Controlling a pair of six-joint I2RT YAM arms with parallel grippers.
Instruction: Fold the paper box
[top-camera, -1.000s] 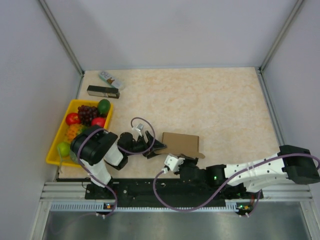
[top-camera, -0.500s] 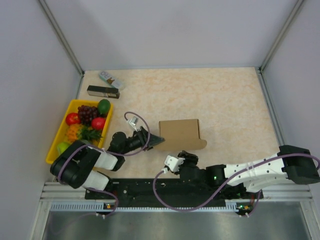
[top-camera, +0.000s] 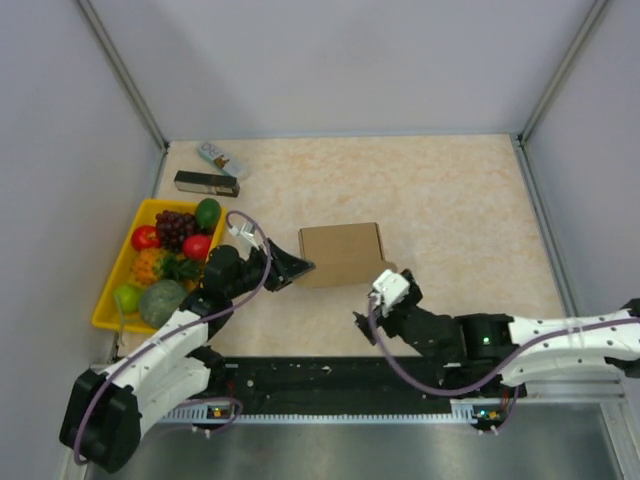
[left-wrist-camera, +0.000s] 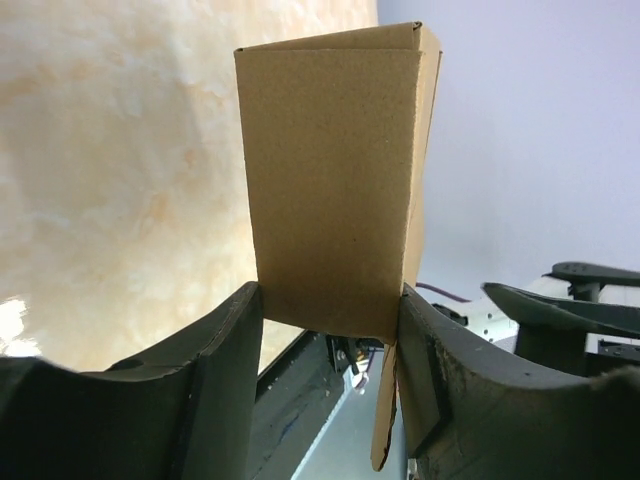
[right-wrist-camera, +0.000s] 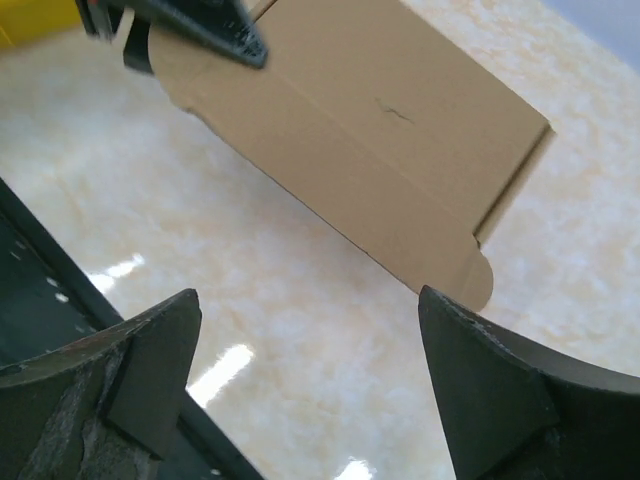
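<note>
The paper box (top-camera: 342, 254) is a brown, thick-sided carton in the middle of the table, with a rounded tab at its near right corner. My left gripper (top-camera: 297, 268) is shut on its left end. In the left wrist view the paper box (left-wrist-camera: 335, 180) stands between both fingers (left-wrist-camera: 225, 345), with a loose flap hanging by the right one, and my left gripper (left-wrist-camera: 330, 312) pinches its edge. My right gripper (top-camera: 378, 302) hangs open just in front of the box, apart from it. In the right wrist view the box (right-wrist-camera: 390, 130) lies ahead of my right gripper (right-wrist-camera: 310, 310), which holds nothing.
A yellow tray (top-camera: 110, 292) of fruit sits at the left edge. A slim black box (top-camera: 206, 183) and a small white packet (top-camera: 221, 158) lie at the far left corner. Grey walls close in the table, and a black rail (top-camera: 300, 375) runs along its near edge.
My right gripper went from shut to open and rose, staying by the box's near right corner. My left arm stretched out and carried the box left and farther from the rail.
</note>
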